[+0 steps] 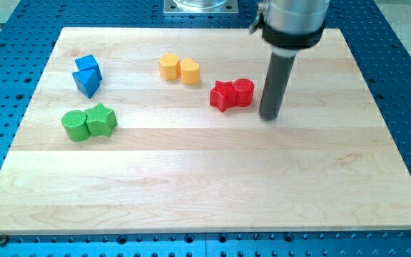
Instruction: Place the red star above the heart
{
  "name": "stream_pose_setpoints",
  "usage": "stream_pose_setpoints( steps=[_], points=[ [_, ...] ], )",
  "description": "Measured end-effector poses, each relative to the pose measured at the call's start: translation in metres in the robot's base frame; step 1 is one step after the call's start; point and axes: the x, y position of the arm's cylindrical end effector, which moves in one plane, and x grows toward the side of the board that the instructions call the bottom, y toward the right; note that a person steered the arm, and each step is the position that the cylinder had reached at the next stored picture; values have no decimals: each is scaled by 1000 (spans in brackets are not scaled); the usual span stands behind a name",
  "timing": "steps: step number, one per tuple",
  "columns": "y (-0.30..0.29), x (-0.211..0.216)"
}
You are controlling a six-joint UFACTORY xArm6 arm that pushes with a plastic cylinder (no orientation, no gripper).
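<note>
The red star [222, 95] lies just right of the board's middle, in the upper half. A red cylinder [243, 92] touches its right side. The yellow heart [190, 71] sits up and to the left of the star, touching a yellow hexagon-like block [169, 67] on its left. My tip [269, 116] rests on the board just right of the red cylinder, a small gap apart, below and right of the heart.
Two blue blocks [87, 75] sit together at the upper left. A green cylinder [75, 125] and a green star [101, 119] touch at the left. The wooden board [205, 185] lies on a blue perforated table.
</note>
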Motion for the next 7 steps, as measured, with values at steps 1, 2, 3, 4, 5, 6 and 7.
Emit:
stream_pose_setpoints(
  steps=[1,2,3,4,5,6,7],
  points=[
    [-55,-8],
    [-57,-57],
    [-57,-121],
    [-57,-175],
    [-38,-157],
    [-63,-181],
    [-74,-193]
  ],
)
